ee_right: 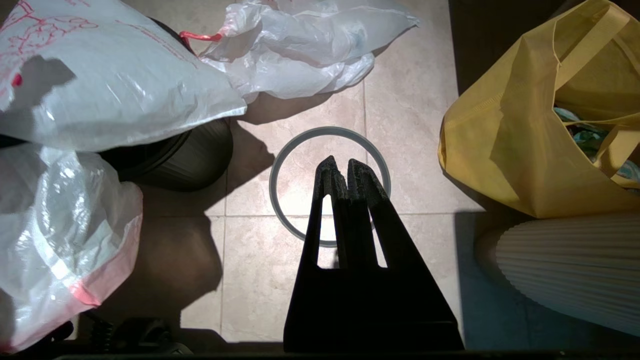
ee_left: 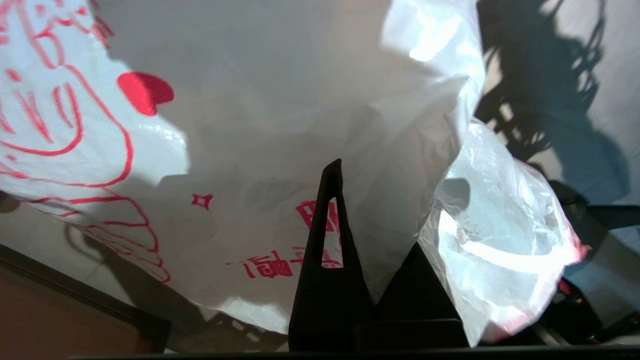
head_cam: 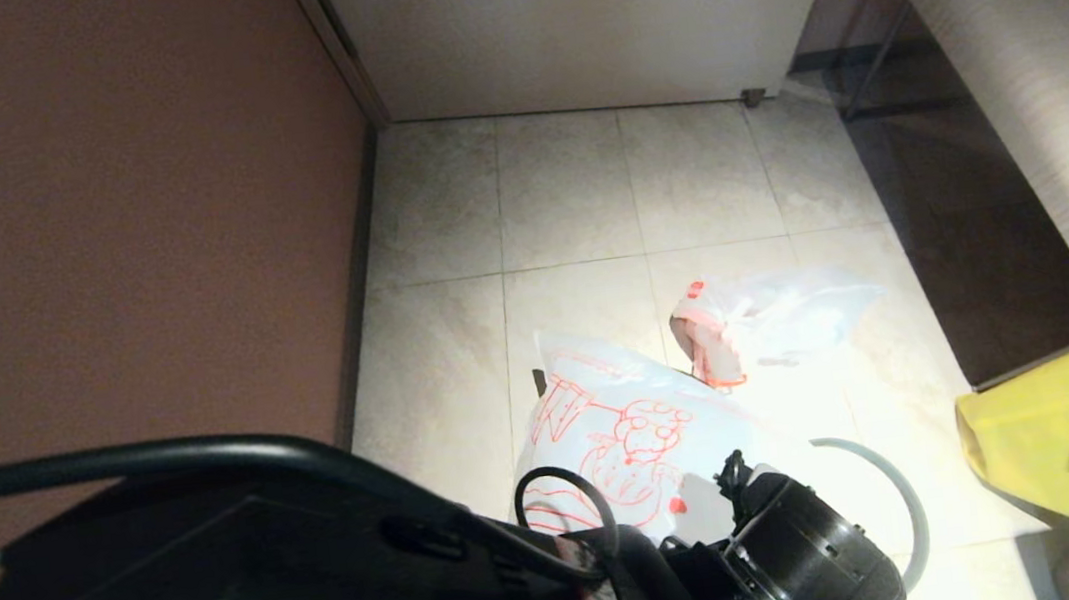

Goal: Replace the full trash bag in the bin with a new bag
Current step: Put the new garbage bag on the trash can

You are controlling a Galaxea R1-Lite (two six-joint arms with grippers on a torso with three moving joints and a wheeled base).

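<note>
Left gripper (ee_left: pixel 350 210) nearest, jaws pinching new bag (ee_left: pixel 240 165), which drapes over black bin (ee_right: pixel 185 150). Right gripper (ee_right: pixel 342 172) parked, jaws pressed together, above grey hoop (ee_right: pixel 285 160) on floor tiles. Beyond bin, full trash bag (head_cam: pixel 768 319) on floor.

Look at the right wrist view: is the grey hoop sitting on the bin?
No: the grey hoop lies flat on the floor tiles beside the bin, under the shut right gripper.
</note>
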